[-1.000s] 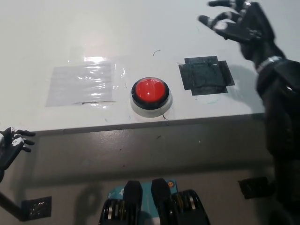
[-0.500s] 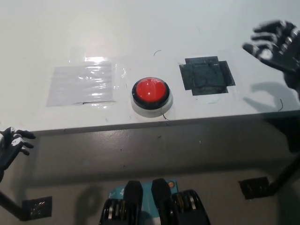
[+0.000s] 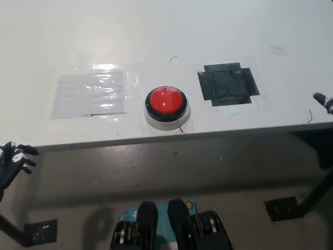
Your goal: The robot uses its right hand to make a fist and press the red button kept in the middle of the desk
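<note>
1. Red button point(image 3: 166, 101) in a black ring on a white base sits on the white desk point(image 3: 156, 36), close to its front edge.
2. Left of the button lies a clear tape patch point(image 3: 91, 94); right of it, a dark tape patch point(image 3: 228, 84).
3. Only a black tip of the right hand point(image 3: 323, 101) shows, far right of the button; I cannot tell its finger state.
4. Mostly black left hand point(image 3: 13, 161) rests well left of the button, below the desk edge, fingers apart and holding nothing.
</note>
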`<state>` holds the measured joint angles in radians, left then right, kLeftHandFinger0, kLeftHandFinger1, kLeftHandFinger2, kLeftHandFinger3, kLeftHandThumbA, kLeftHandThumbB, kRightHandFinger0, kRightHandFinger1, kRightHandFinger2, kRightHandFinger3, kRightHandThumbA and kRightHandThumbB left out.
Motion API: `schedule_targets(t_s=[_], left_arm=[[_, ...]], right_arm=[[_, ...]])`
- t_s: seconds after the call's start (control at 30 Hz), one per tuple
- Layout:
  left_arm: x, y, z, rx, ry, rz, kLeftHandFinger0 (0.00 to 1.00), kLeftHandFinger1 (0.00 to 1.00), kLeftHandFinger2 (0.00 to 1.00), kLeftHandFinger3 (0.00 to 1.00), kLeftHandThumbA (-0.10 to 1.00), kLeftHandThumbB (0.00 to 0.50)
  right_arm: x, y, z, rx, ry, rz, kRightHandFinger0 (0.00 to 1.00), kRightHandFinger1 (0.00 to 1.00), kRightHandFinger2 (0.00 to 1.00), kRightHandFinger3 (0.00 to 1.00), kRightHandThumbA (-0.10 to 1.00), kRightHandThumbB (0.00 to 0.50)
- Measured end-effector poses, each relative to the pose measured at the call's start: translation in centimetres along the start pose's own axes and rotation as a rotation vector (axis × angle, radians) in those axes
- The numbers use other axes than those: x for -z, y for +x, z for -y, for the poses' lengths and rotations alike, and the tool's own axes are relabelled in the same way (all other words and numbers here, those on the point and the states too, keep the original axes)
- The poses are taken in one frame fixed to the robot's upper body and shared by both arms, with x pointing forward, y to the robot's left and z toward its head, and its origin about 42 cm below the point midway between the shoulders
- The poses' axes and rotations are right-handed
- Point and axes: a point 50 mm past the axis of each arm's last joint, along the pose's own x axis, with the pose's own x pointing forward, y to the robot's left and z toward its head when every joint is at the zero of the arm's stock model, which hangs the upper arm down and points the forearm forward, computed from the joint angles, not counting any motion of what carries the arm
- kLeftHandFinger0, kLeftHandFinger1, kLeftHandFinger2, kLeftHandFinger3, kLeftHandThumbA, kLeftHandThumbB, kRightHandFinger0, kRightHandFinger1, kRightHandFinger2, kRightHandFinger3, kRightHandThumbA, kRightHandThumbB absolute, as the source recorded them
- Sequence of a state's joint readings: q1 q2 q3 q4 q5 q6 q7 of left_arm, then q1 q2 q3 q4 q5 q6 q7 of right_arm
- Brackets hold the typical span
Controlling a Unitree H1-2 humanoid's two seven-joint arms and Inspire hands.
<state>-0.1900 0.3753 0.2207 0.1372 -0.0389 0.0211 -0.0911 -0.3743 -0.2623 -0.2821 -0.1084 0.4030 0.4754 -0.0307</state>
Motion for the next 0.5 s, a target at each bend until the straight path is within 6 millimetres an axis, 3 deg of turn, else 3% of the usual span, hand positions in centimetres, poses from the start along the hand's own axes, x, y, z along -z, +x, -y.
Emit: schedule_targets(t_s=[0.13, 0.33, 0.37, 0.43, 0.5], left_arm=[[0.0, 0.0, 0.0, 0.0, -0.001, 0.0, 0.41, 0.45, 0.52, 0.56, 0.53, 0.0], [0.0, 0.0, 0.0, -0.001, -0.001, 0.0, 0.38, 0.41, 0.49, 0.55, 0.53, 0.002], [0.0, 0.0, 0.0, -0.001, -0.002, 0.001, 0.36, 0.39, 0.47, 0.53, 0.54, 0.001], [0.0, 0.0, 0.0, -0.001, -0.002, 0.0, 0.46, 0.5, 0.59, 0.61, 0.55, 0.012], [0.1, 0.0, 0.0, -0.001, -0.002, -0.001, 0.46, 0.5, 0.58, 0.61, 0.55, 0.0]], right_arm=[[0.6, -0.9, 0.5, 0.018, 0.011, -0.015, 0.27, 0.27, 0.24, 0.24, 0.95, 0.17], [1.7, -1.8, 1.3, 0.049, 0.016, -0.045, 0.27, 0.29, 0.26, 0.26, 0.94, 0.131], [1.9, -2.0, 1.4, 0.053, 0.019, -0.05, 0.28, 0.31, 0.28, 0.3, 0.94, 0.124], [2.0, -2.2, 1.6, 0.058, 0.025, -0.054, 0.32, 0.34, 0.3, 0.31, 0.94, 0.125], [2.1, -2.3, 1.8, 0.067, 0.029, -0.056, 0.36, 0.38, 0.35, 0.34, 0.94, 0.129]])
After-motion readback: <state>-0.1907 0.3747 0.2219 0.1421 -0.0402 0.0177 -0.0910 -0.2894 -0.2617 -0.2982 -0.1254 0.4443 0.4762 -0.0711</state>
